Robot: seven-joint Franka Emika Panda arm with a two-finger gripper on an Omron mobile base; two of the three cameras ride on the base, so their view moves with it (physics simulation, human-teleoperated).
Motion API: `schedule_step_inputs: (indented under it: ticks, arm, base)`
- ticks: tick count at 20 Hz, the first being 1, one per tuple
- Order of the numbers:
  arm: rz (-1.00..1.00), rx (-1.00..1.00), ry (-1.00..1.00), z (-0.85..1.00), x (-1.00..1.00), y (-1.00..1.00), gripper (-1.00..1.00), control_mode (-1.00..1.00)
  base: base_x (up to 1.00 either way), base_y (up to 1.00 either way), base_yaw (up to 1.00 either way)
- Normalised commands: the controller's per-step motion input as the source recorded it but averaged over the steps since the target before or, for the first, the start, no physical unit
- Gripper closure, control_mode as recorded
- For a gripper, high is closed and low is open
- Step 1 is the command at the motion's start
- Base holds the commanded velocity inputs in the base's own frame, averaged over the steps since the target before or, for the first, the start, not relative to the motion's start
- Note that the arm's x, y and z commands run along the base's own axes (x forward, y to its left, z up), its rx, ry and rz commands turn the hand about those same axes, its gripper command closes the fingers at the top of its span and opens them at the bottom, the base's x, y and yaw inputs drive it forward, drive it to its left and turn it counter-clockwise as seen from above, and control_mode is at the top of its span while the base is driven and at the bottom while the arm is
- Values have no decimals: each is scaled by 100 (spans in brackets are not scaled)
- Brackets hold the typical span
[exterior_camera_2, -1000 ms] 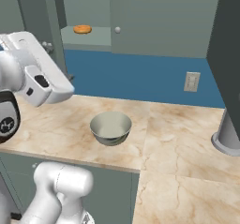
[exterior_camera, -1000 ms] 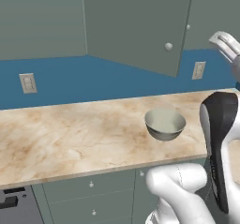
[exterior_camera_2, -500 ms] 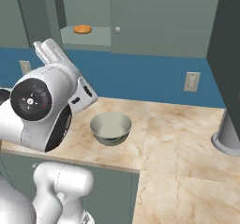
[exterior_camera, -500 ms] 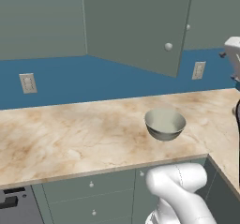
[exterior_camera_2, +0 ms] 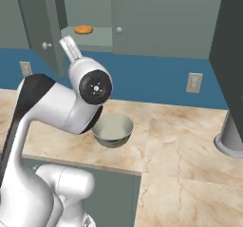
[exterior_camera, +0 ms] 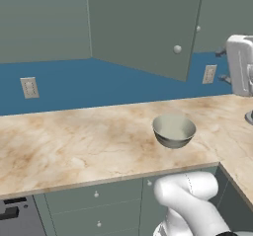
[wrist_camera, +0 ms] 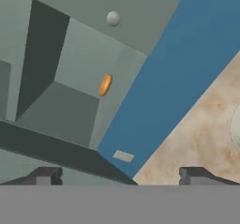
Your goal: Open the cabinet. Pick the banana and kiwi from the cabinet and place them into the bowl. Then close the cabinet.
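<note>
1. While the hand looks up at the wall units, the jaws stand wide apart with nothing between them, the two dark fingertips (wrist_camera: pixel 44 176) poking up at either end of the hand view's lower edge.
2. Straight ahead of the jaws in the hand view is the cabinet (wrist_camera: pixel 84 63), one door swung open and its pale inside showing.
3. On the shelf (exterior_camera_2: pixel 95 33) inside lies the banana (wrist_camera: pixel 105 85), a small orange-brown shape, well apart from the fingertips; the right base view has it up at the back of that shelf too, left of the closed door's white knob (exterior_camera_2: pixel 119 30).
4. No kiwi can be made out on the visible part of the shelf.
5. The open door (exterior_camera: pixel 143 27) angles out over the table in the left base view, its round knob near the lower corner; the second door beside it is closed.
6. Down on the marble table (exterior_camera: pixel 74 141), the bowl (exterior_camera: pixel 174 130) sits upright near the front edge with nothing in it, pale greenish-white inside.
7. In the right base view the arm's big round joint (exterior_camera_2: pixel 95 86) hangs in front of the bowl's near-left rim, partly covering it.
8. Blue wall runs behind the table, with a pale socket plate (exterior_camera: pixel 28 87) off to the left.
</note>
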Motion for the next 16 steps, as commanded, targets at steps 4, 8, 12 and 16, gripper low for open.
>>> schedule_step_inputs:
  ticks: [4, 8, 12, 16]
  arm:
    - [18, 13, 0, -22, 64, 3, -100, -100]
    - [7, 1, 0, -12, 63, 2, -100, -100]
    - [2, 0, 3, 0, 75, 33, -100, -100]
    - [16, 1, 14, 0, 36, 51, -100, -100]
  base:
    - [0, 0, 0]
    - [0, 0, 0]
    - [0, 0, 0]
    - [0, 0, 0]
